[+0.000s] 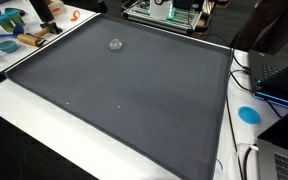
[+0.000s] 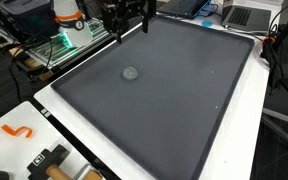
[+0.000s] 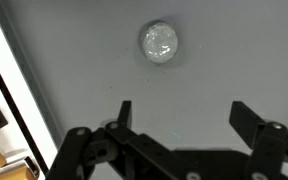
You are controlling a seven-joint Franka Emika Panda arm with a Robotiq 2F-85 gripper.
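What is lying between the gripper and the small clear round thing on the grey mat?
Nothing but bare grey mat. The wrist view shows it: the open gripper and the clear round thing have only mat surface between them.

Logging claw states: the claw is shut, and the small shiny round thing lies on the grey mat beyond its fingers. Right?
Not quite: the claw is open, jaws spread wide, as the wrist view shows. The small shiny round thing does lie on the grey mat ahead of it.
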